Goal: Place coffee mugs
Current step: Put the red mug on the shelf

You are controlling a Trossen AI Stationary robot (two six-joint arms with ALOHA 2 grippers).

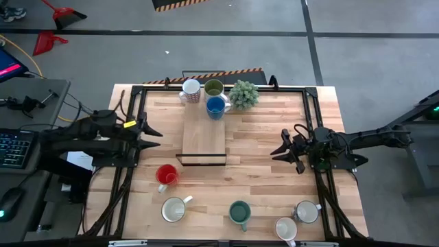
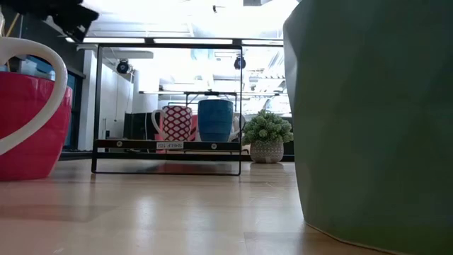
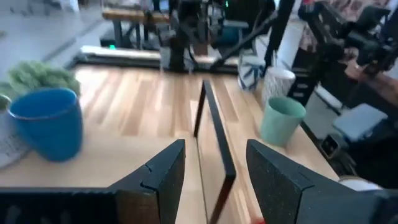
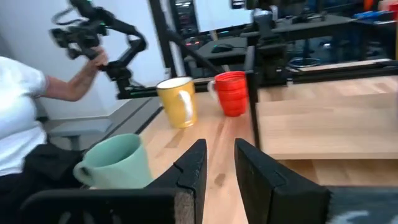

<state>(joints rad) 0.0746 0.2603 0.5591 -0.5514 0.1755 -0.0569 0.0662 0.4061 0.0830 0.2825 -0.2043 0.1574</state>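
Note:
Three mugs stand on a raised wooden board (image 1: 204, 134) at the table's far middle: a white patterned one (image 1: 191, 90), an olive green one (image 1: 214, 88) and a blue one (image 1: 216, 106). On the table top stand a red mug (image 1: 167, 175), a cream mug (image 1: 173, 209), a teal mug (image 1: 239, 213) and two white mugs (image 1: 307, 211) (image 1: 286, 228). My left gripper (image 1: 155, 138) is open and empty just left of the board; its wrist view shows the blue mug (image 3: 46, 121). My right gripper (image 1: 280, 147) is open and empty right of the board.
A small potted plant (image 1: 243, 94) stands right of the mugs at the far edge. A black frame (image 1: 309, 92) runs around the table top. A person in a white shirt (image 4: 18, 118) shows beyond the table's near side. The near half of the board is bare.

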